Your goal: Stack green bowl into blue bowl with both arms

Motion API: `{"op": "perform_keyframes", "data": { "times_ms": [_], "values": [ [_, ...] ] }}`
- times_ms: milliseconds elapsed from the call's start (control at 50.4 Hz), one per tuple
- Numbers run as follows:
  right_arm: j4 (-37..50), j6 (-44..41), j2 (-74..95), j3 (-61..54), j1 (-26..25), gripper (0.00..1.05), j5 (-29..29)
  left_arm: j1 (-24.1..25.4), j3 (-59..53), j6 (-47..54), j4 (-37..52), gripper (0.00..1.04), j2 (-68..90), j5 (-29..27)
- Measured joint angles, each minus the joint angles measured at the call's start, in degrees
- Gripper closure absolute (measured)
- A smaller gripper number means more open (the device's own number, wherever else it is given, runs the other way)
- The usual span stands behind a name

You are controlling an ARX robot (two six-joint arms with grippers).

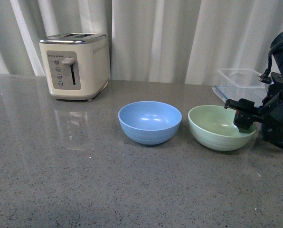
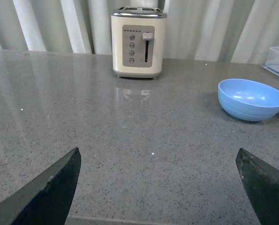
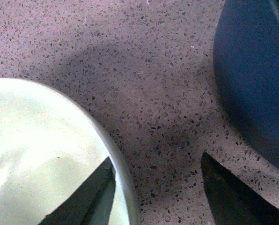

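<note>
Reaching the right hand (image 1: pixel 245 115) in over the right-side rim of the green bowl (image 1: pixel 216 127), spreading its fingers (image 3: pixel 90 197) either side of the wall, one inside and one outside, not yet pinching, so logging it as open and lining up a rim grip. Probably going for the rim because of the bowl being too wide to take across its body. Finding the green bowl sitting upright on the desk (image 1: pixel 84 180), just to the right of the blue bowl (image 1: pixel 149 121), close beside it with a narrow gap showing between them. Finding the blue bowl upright and empty mid-desk, mouth up, so lying ready for nesting a same-sized bowl straight down into it. Hovering the left hand (image 2: pixel 158 187) low over bare desk well apart from the blue bowl, fingers splayed wide and gripping nothing; likely waiting there for steadying the blue bowl, judging by the two-arm task. Not showing the left arm at all in the front view. Also noting a cream toaster (image 1: pixel 75 64) at the back left, a clear plastic container (image 1: pixel 239 80) behind the green bowl, and a dark navy pot (image 3: pixel 256 84) near the right hand, possibly risking a bump when lifting.
</note>
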Motion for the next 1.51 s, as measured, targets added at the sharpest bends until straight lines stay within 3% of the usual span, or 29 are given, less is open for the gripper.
{"op": "perform_keyframes", "data": {
  "times_ms": [318, 397, 675, 834, 1052, 1509],
  "values": [
    [-0.1, 0.0, -0.2, 0.2, -0.2, 0.97, 0.1, 0.0, 0.0, 0.0, 0.0, 0.07, 0.0, 0.0],
    [-0.1, -0.1, -1.2, 0.2, -0.4, 1.03, -0.2, 0.0, 0.0, 0.0, 0.0, 0.07, 0.0, 0.0],
    [-0.2, -0.7, -7.7, 0.0, -0.5, 1.03, -1.3, 0.0, 0.0, 0.0, 0.0, 0.07, 0.0, 0.0],
    [-0.2, -0.7, -10.0, 0.6, 2.8, 1.03, -1.6, 0.0, 0.0, 0.0, 0.0, 0.07, 0.0, 0.0],
    [-1.3, -1.1, -6.3, 7.6, 11.7, 1.03, -1.8, 0.0, 0.0, 0.0, 0.0, 0.07, 0.0, 0.0],
    [-5.2, -1.1, 4.4, 18.2, 15.2, 1.03, -1.2, 0.0, 0.0, 0.0, 0.0, 0.07, 0.0, 0.0]
  ]
}}
